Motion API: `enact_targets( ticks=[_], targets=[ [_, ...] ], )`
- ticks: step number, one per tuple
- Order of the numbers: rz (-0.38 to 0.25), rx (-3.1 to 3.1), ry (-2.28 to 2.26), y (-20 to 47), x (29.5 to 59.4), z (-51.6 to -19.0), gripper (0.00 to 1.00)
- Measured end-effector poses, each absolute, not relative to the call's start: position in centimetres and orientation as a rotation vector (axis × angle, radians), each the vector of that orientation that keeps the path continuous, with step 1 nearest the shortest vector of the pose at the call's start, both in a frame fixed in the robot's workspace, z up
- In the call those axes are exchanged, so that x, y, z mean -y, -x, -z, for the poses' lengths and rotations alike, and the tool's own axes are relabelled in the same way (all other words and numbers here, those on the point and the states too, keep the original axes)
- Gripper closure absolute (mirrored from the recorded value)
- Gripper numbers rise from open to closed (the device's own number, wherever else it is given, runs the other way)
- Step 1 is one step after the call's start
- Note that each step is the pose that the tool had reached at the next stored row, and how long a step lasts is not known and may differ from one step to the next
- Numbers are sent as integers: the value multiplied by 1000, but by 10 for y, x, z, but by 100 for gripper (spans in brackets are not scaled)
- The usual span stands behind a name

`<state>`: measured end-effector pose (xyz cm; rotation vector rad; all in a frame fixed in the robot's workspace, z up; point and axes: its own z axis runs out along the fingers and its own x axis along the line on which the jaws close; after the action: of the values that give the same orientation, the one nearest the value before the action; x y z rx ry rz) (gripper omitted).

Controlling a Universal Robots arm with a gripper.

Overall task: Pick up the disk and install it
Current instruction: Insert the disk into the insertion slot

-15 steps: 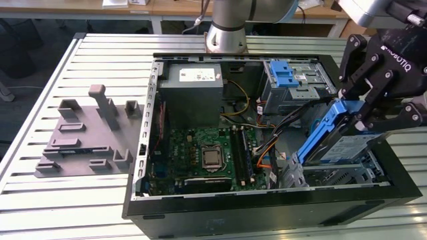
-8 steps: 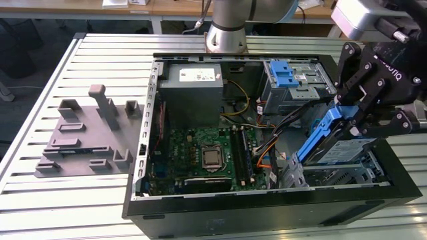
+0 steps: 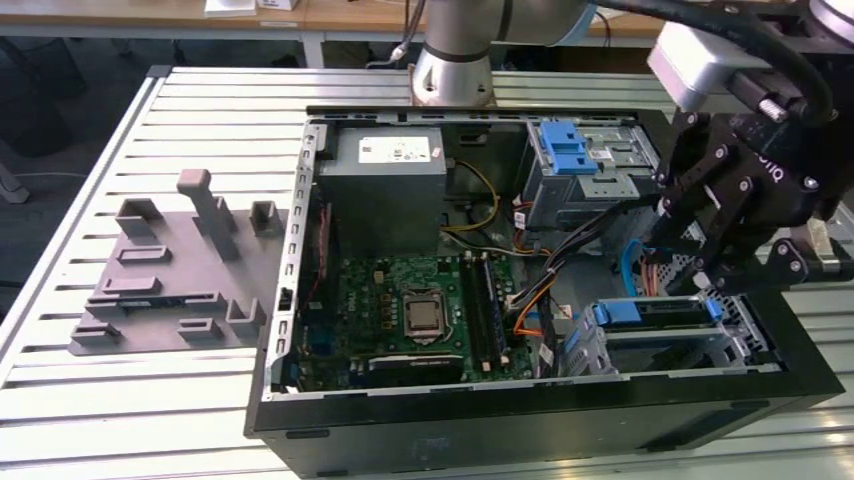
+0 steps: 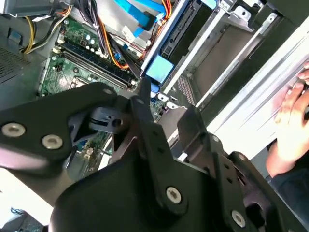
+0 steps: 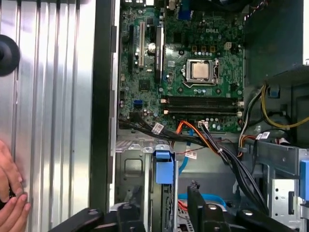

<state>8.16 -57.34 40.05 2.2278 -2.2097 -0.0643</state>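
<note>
Disk (image 3: 650, 312), judged already seated in the drive cage (image 3: 727, 345), is overhung by the gripper (image 5: 160, 197), its jaws spread apart and empty.

1 computer case (image 3: 534, 415), 1 motherboard (image 3: 380, 295), 1 power supply (image 3: 387, 195), 1 disk (image 3: 654, 313), 1 grey fixture (image 3: 160, 290).
</note>
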Motion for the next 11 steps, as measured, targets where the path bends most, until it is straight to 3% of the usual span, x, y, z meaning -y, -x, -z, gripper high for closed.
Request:
enact_targets(
  ticks=[1, 4, 7, 9, 11],
  targets=[
    [64, 2210, -2228, -82, 573, -399, 52],
    [63, 2210, -2228, -82, 573, -393, 69],
    [62, 2210, -2228, -82, 573, -388, 76],
    [62, 2210, -2228, -82, 573, -384, 87],
    [62, 2210, -2228, -82, 573, -381, 89]
  ],
)
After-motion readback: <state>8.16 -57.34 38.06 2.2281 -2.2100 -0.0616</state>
